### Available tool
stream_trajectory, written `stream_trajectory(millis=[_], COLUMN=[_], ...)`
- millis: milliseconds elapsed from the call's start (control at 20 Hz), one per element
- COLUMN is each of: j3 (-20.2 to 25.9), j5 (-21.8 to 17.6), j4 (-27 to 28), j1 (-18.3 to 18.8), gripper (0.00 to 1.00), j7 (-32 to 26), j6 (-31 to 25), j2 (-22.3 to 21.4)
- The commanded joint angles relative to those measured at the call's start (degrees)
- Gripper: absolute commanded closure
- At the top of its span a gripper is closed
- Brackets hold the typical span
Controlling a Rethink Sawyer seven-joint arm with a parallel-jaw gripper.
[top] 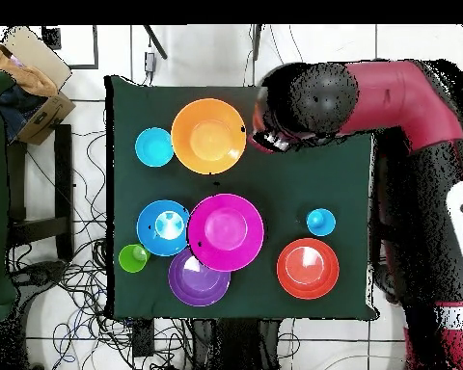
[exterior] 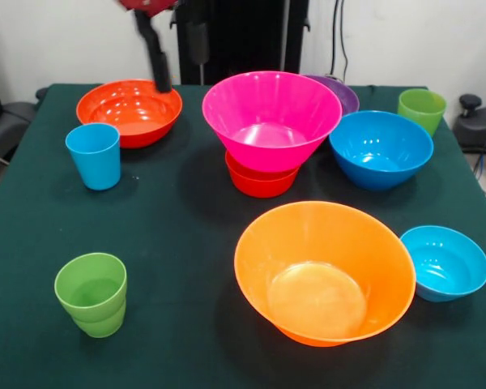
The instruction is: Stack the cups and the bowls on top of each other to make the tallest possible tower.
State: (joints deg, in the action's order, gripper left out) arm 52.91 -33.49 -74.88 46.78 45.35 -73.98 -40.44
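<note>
The tower is a large pink bowl (exterior: 271,117) (top: 224,231) sitting upright on a small red-orange bowl (exterior: 262,181). Around it stand a purple bowl (exterior: 340,91) (top: 195,281), a blue bowl (exterior: 381,147) (top: 162,227), a medium red-orange bowl (exterior: 130,109) (top: 308,268), a large orange bowl (exterior: 324,271) (top: 208,135) and a small blue bowl (exterior: 445,261) (top: 153,146). A sky blue cup (exterior: 95,154) (top: 320,222) and two green cups (exterior: 91,293) (exterior: 421,109) stand apart. My gripper (exterior: 161,81) hangs from the top edge, high above the table beside the large orange bowl, holding nothing that I can see.
The dark green table (exterior: 178,235) ends close behind the back bowls. In the overhead view the red arm (top: 317,101) covers the table's upper right corner and hides one green cup; the other green cup (top: 132,257) shows beside the blue bowl. Cables and boxes lie off the table.
</note>
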Motion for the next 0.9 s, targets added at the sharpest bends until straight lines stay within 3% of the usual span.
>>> stream_trajectory(millis=[50, 600, 900], j3=[0.53, -0.29, -0.8], j5=[-7.58, -5.71, -4.78], j4=[5.6, 10.0, 9.49], j1=[1.12, 0.34, -0.12], gripper=[0.0, 0.0, 0.0], j7=[-31.34, -39.08, -39.15], j6=[-2.71, -6.07, -7.21], j2=[6.6, 4.68, 1.68])
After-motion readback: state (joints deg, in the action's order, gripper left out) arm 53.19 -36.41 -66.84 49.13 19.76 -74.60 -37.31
